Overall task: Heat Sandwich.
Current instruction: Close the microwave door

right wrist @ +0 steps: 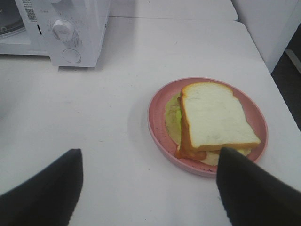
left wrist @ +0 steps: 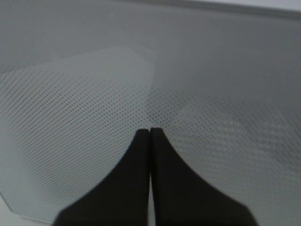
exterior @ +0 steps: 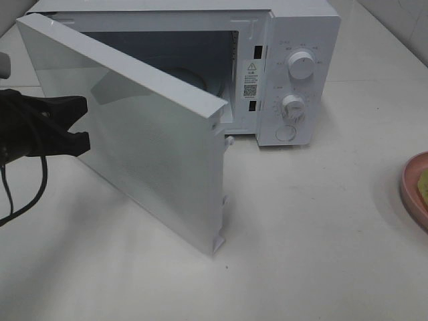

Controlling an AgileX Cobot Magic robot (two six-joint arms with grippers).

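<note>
Right end effector [right wrist: 148, 188]: fingers spread wide, empty, hovering over the worktop [right wrist: 94, 122].
Sandwich [right wrist: 214, 120]: on the plate [right wrist: 157, 125], just ahead of the right end effector; right arm nearer.
Left end effector [left wrist: 150, 134]: fingers pressed together, holding nothing, at the door [exterior: 144, 134].
Microwave [exterior: 301, 40]: door open; turntable inside, no food visible.

It looks like a kitchen: a white microwave [exterior: 200, 67] and a plate [right wrist: 207, 125] on a white counter [exterior: 321, 234].
</note>
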